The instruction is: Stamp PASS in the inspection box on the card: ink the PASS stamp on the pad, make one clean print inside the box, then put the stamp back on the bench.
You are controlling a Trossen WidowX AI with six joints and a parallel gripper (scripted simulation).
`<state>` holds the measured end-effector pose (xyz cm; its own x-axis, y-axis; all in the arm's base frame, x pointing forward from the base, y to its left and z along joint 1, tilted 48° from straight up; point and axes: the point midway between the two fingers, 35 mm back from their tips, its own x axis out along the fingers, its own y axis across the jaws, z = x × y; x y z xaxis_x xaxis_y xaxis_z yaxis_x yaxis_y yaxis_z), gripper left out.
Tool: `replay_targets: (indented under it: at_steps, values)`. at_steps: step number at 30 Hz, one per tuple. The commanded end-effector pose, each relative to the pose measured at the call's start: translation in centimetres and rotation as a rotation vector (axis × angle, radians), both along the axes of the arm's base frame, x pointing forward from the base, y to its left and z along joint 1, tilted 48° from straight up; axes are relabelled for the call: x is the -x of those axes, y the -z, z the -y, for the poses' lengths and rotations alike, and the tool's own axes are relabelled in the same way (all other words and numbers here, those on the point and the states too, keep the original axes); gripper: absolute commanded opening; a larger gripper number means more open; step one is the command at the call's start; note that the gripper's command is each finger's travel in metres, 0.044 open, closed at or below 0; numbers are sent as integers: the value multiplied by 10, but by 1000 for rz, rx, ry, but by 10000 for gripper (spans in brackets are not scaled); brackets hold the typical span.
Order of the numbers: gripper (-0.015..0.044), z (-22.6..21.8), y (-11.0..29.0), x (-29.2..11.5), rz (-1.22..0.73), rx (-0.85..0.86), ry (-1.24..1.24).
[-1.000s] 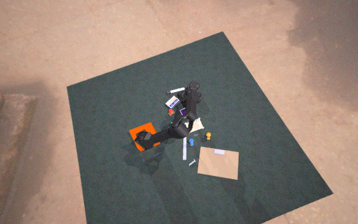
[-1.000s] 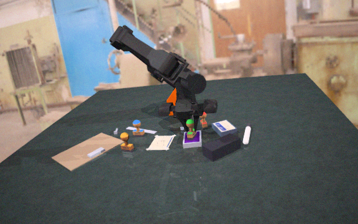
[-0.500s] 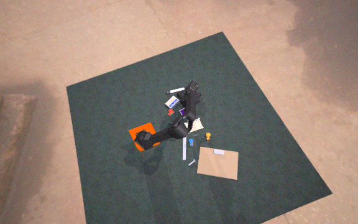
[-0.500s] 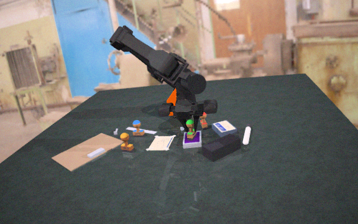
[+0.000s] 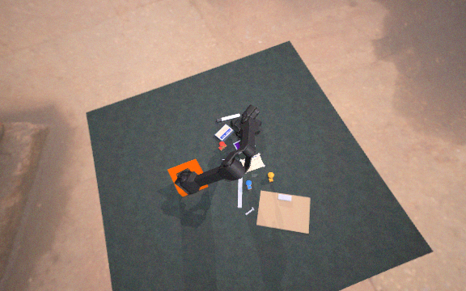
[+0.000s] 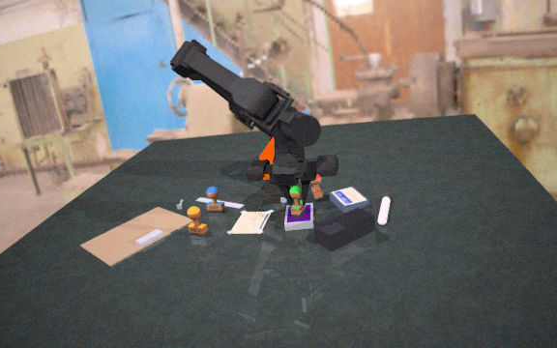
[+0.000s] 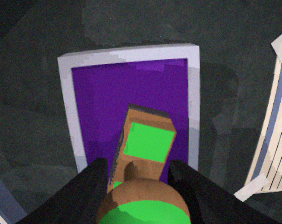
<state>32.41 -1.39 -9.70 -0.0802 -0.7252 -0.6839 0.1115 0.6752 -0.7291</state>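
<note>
On the dark green tabletop (image 6: 453,203) sits the black arm (image 6: 240,94), reaching over a small clutter of desk stuff. Biggest loose item is the brown cardboard sheet (image 6: 129,237), then the lined card (image 6: 250,222), lying just beside the purple ink pad (image 7: 128,99). Right over that pad is the green-topped stamp (image 7: 144,219), its base looks down on the purple, with the fingers clamped on its wooden handle from both sides.
</note>
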Motion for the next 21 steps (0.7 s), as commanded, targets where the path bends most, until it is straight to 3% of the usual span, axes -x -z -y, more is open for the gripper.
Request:
replay_targets:
  at_steps: [1,21]
  values:
    - [0,2,2,0,2,3,2]
    - [0,1,0,-1,2,3,2]
